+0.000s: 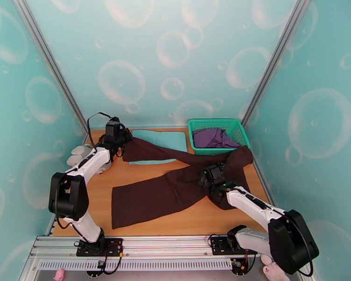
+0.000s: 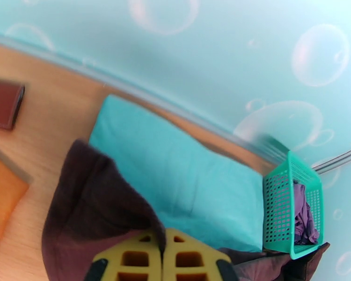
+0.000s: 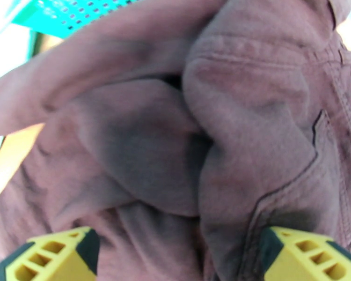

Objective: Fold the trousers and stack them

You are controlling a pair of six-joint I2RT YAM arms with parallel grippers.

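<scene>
Robot lab booth, bubble-print walls [image 1: 175, 52]

Counter [image 1: 185, 221]: light wood, bare along the near edge
Trousers [image 1: 161, 195]: dark brown, spread across the middle; one leg lies flat toward the near left, the other runs off to the far left
Teal cloth [image 1: 164, 139]: folded flat at the far edge, partly under that far leg
Basket [image 1: 193, 136]: green mesh, far right corner, just beside the cloth
</scene>
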